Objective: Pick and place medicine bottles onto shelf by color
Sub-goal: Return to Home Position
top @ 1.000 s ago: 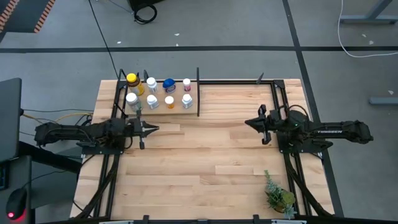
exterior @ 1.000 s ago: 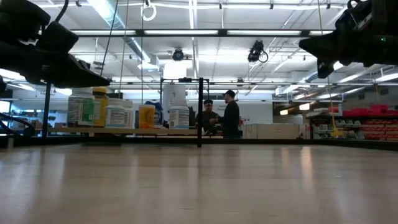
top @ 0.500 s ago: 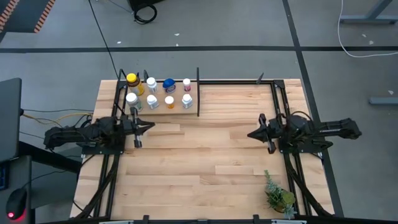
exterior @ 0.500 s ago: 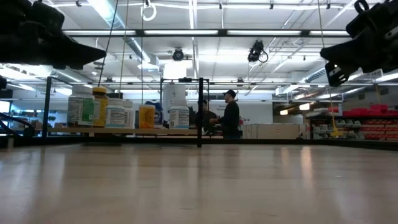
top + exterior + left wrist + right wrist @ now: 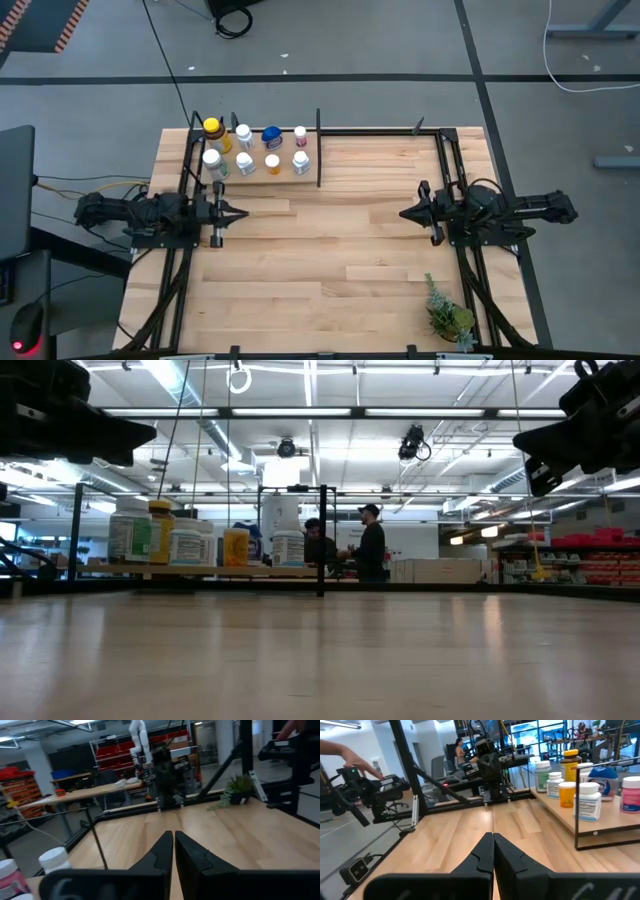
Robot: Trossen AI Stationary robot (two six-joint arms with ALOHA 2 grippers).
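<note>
All the medicine bottles stand grouped on the shelf, left of its black divider. Left gripper and right gripper face each other mid-table, fingers pressed together, empty, parked well clear. Sorting looks finished.

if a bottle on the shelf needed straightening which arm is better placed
Left, probably. The left gripper, shut, sits just in front of the medicine bottles on the shelf; the right gripper is across the table.

Grey concrete floor, ceiling strip lights, red bin shelving, two people standing
</note>
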